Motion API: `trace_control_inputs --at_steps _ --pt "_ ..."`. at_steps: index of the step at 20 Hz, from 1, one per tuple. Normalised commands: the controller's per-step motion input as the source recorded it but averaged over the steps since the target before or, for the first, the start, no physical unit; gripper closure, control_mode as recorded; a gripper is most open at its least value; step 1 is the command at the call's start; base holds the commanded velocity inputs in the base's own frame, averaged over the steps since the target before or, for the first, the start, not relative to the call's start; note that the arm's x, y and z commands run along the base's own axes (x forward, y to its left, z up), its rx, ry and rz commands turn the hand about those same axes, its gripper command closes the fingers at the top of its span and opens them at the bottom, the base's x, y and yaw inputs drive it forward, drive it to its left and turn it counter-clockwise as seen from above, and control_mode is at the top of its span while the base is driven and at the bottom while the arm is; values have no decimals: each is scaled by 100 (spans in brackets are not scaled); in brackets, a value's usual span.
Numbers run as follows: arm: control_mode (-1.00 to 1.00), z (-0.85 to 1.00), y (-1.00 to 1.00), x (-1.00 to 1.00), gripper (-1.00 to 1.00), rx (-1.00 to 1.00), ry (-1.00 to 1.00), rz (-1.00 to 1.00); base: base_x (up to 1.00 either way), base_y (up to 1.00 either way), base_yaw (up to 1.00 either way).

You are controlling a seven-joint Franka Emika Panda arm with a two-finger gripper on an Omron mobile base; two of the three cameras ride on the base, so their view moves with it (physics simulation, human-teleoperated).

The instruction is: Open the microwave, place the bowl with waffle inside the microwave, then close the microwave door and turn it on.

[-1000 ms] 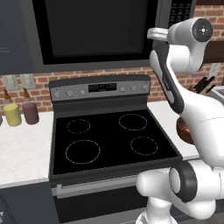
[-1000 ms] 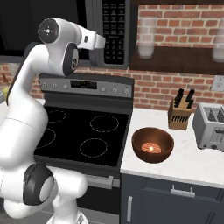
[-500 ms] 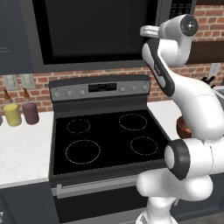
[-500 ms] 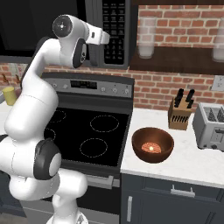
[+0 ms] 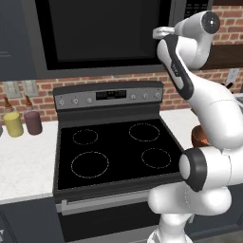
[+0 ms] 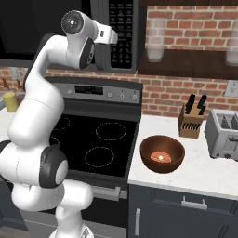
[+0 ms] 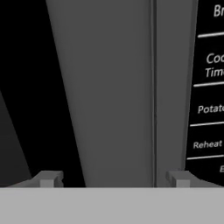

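Step one of four, we judge: opening the microwave (image 6: 69,32). Our gripper (image 7: 114,178), jaws wide, straddles the door's (image 7: 109,87) right edge. Bowl (image 6: 162,153) waits on the counter's (image 6: 195,174) front edge. Next: grip, pull.

The arm (image 5: 209,118) is built of glossy white rounded shells joined by dark grey bands at the joints. A round dark cap with a pale centre marks the topmost joint (image 6: 73,21). A black stripe runs along one upper link. In the hand view, two small grey blocky fingertips (image 7: 49,179) show.
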Motion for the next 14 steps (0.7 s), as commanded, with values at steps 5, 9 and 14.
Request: trace_control_inputs --at_steps 5,9,14 --pt "-100 -1 0 3 100 1 0 1 0 0 0" --pt "-100 0 0 0 100 0 0 0 0 0 0" --pt "-100 0 0 -1 100 0 0 0 0 0 0"
